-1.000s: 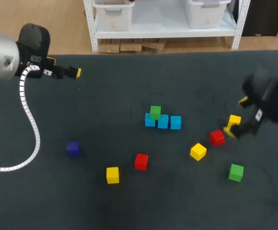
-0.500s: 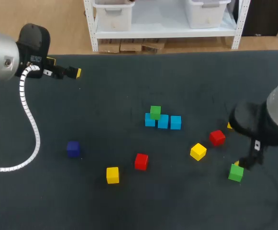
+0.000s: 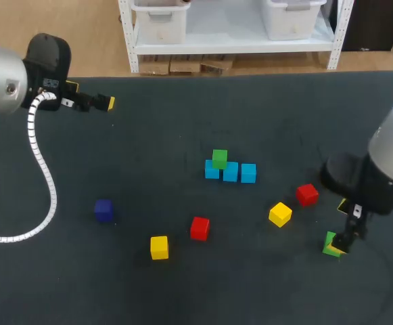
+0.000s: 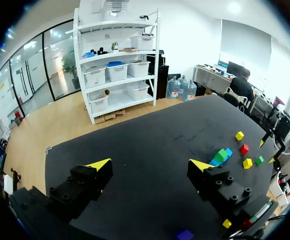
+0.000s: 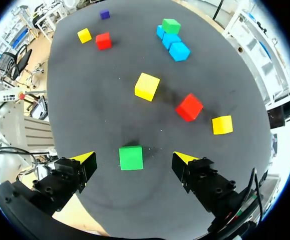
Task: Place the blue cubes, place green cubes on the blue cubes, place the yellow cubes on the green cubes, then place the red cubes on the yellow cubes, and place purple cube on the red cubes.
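**Figure. Start of the second layer.** The right gripper (image 5: 134,160) is hanging directly over the loose green cube (image 5: 131,157), toward the near right part of the table (image 3: 182,128). Its fingers are spread wide and standing clear of the cube on either side, so nothing is being grasped yet. This straddling pose is, by judgement, preparing a descent and pinch, since the second layer is lacking green pieces.

The three blue cubes (image 3: 230,172) are lying side by side, touching, in a row near the middle and serving as the base. A stacked green cube (image 3: 219,159) is sitting on the row toward its left end, beginning the second layer. The left gripper (image 4: 149,164) is hovering over the far left corner, fingers parted and empty, probably placed there to leave the working area free.

**Count.**
- Blue: three.
- Green: two.
- Yellow cubes (image 5: 146,86): three, one of them hidden behind the right arm in the head view but showing in the right wrist view.
- Red cubes (image 3: 199,228): two.
- Purple cube (image 3: 103,210): one.

The yellow, red and purple pieces are lying scattered singly, apart from the row, awaiting later layers.
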`<act>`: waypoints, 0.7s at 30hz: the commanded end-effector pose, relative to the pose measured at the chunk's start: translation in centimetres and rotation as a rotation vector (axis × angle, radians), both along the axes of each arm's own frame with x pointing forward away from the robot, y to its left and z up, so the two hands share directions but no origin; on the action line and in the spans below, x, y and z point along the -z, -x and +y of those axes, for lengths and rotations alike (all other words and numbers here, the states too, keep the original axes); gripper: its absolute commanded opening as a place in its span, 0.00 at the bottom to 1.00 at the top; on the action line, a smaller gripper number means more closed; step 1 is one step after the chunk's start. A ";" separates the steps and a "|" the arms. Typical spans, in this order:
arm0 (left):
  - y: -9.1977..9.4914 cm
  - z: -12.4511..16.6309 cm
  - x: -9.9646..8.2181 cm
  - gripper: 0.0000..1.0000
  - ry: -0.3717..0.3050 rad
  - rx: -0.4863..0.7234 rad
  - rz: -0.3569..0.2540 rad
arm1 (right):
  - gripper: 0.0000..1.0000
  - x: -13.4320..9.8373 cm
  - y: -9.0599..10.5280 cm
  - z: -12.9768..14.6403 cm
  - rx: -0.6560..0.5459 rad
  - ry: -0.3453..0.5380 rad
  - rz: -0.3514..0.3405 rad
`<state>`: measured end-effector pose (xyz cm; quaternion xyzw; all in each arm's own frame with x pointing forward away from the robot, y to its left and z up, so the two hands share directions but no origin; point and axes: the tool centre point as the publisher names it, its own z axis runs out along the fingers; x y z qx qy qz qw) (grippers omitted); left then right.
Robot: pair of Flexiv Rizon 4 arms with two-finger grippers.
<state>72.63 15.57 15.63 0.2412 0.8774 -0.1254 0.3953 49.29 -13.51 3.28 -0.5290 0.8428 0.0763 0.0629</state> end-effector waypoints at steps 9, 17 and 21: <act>-0.1 0.2 0.0 1.00 0.006 0.009 -0.001 | 1.00 3.0 -1.1 0.5 -0.039 -0.051 0.186; -0.1 0.2 0.0 1.00 0.006 0.009 -0.001 | 1.00 3.8 -1.0 0.0 -0.056 -0.014 0.200; -0.1 0.2 0.0 1.00 0.006 0.009 -0.001 | 0.35 3.7 -0.9 -0.1 -0.071 -0.003 0.188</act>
